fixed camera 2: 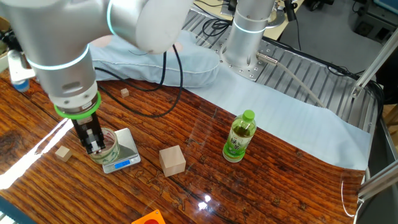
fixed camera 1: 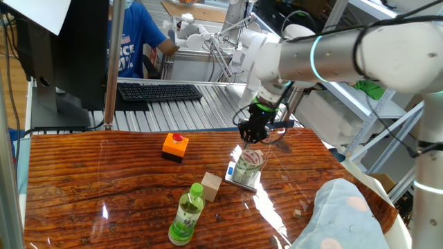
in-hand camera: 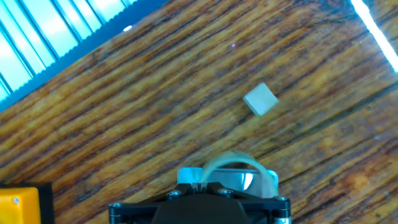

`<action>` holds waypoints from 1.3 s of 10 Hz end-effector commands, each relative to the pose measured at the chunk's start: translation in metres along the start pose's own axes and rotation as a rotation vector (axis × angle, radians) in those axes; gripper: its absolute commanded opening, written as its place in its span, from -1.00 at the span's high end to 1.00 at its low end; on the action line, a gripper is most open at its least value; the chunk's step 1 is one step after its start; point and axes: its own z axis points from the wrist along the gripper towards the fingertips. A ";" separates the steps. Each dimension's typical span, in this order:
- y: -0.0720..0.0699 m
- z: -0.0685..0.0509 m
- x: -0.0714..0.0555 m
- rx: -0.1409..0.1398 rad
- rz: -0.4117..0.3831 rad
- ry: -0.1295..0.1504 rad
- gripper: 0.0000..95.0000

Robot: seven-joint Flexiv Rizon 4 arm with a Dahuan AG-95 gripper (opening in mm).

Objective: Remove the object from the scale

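Gripper [fixed camera 2: 94, 147] down at the tape roll on the scale [fixed camera 2: 126, 154] — you're at the grasp, though whether it's clamped, can't tell — confirm hold, then lift straight up.

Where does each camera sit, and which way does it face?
One fixed view: on the same side of the table as the arm's base, facing the tape roll on the scale; arm and gripper show.
Other fixed view: high, opposite side, facing the arm's base; both fixed views share tape roll, scale, bottle, cube.
Hand view: on the hand, looking down at the tape roll's rim; only the hand's housing shows.
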 end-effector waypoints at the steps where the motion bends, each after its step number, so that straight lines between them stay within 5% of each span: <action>1: -0.002 -0.002 0.004 0.001 0.007 -0.012 1.00; 5: -0.001 -0.002 0.004 -0.011 0.038 -0.016 1.00; 6: -0.001 -0.001 0.004 -0.015 0.044 -0.018 0.60; 13: 0.002 0.004 0.005 -0.028 0.050 -0.021 0.60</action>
